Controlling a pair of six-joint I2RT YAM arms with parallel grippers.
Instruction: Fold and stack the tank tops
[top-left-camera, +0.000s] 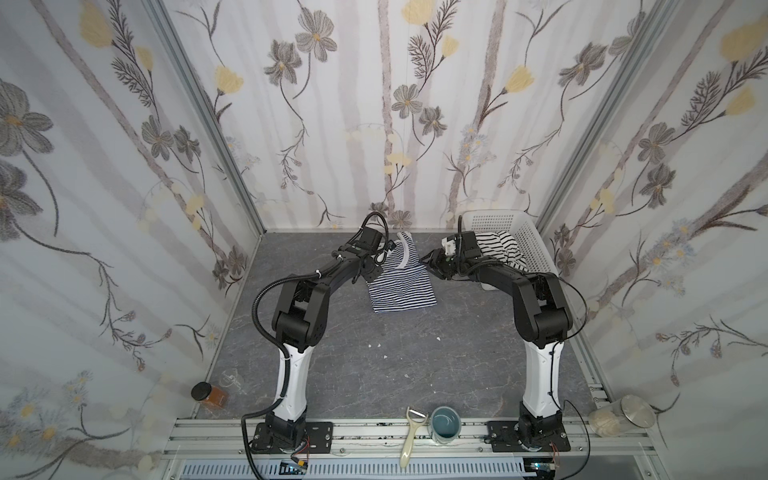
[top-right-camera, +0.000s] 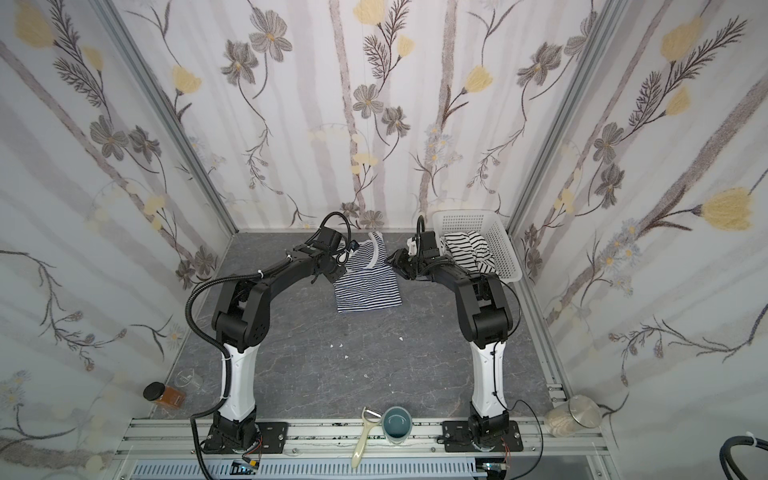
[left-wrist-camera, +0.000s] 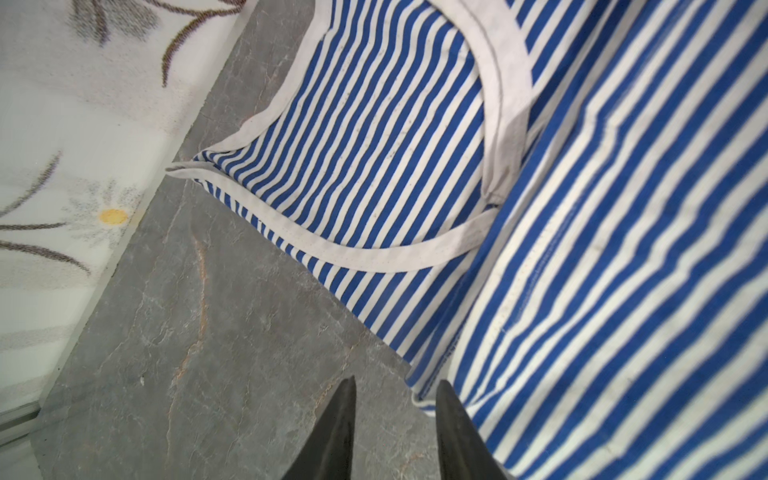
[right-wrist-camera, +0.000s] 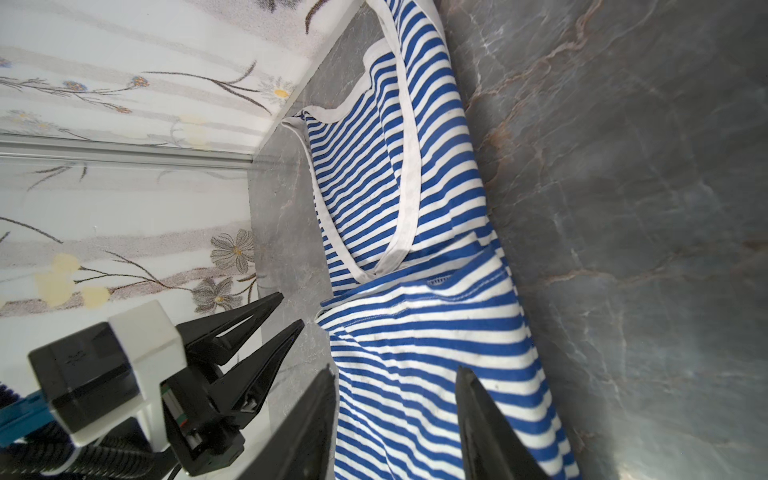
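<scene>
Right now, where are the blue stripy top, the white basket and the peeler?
blue stripy top (top-left-camera: 401, 293): in a top view, on the middle of its body.
white basket (top-left-camera: 536, 249): in a top view, on its holey side wall.
peeler (top-left-camera: 409, 442): in a top view, on its cream handle.

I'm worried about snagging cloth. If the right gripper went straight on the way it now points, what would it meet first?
The blue-striped top. Its folded cloth lies straight ahead of the open right gripper and shows between the fingertips in the wrist view. How near it is I cannot tell.
</scene>
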